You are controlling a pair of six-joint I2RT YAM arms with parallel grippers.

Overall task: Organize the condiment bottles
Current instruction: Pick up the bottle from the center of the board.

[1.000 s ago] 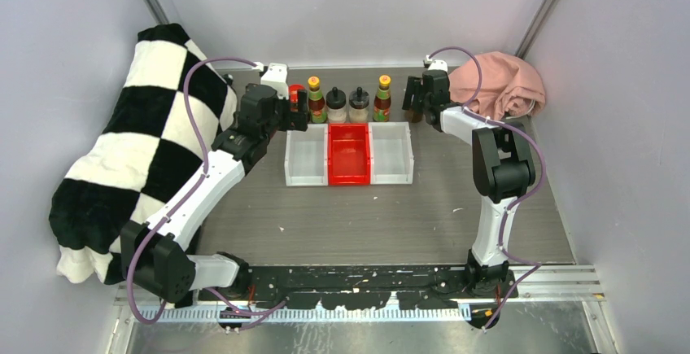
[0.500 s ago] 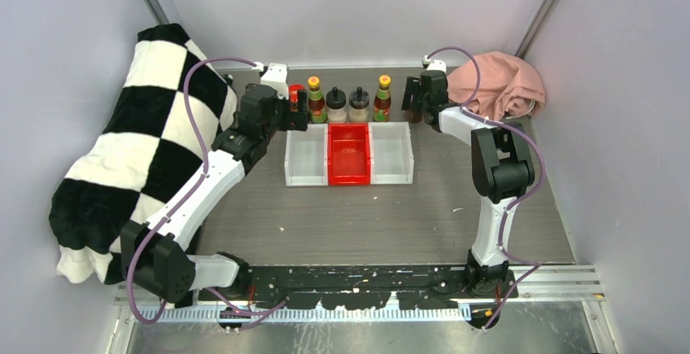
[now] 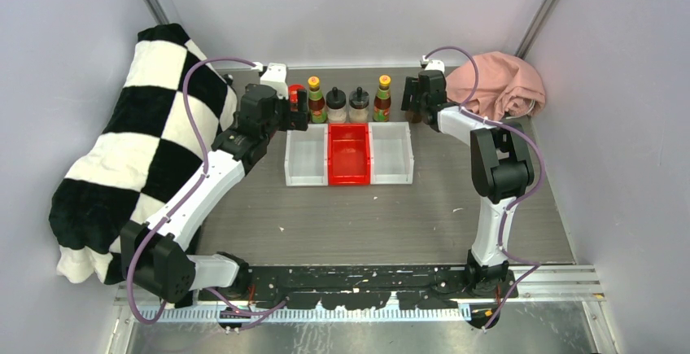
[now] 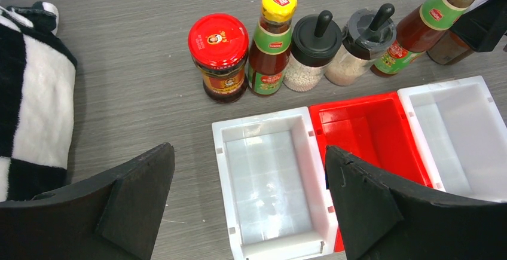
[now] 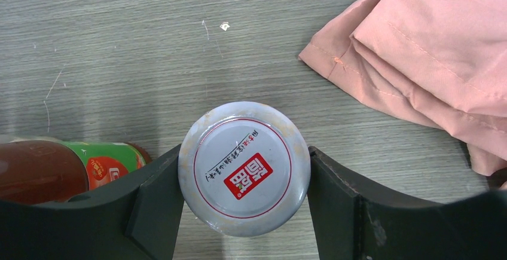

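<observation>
The table is matt grey with a fine wood grain. The red bin is smooth, glossy plastic; the white bins flanking it are milky, half-clear plastic. Behind it the red-lidded jar has a shiny lid, the shakers matt black caps. Right of it, the silver-lidded jar wears scuffed metal, by smooth-woven pink cloth; left, fluffy checked fleece

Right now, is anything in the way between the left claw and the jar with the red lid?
Nothing visible. The left gripper hangs open over the left white bin, and only bare table lies between that bin's far rim and the red-lidded jar. The yellow-capped sauce bottle stands beside the jar, not in front.
</observation>
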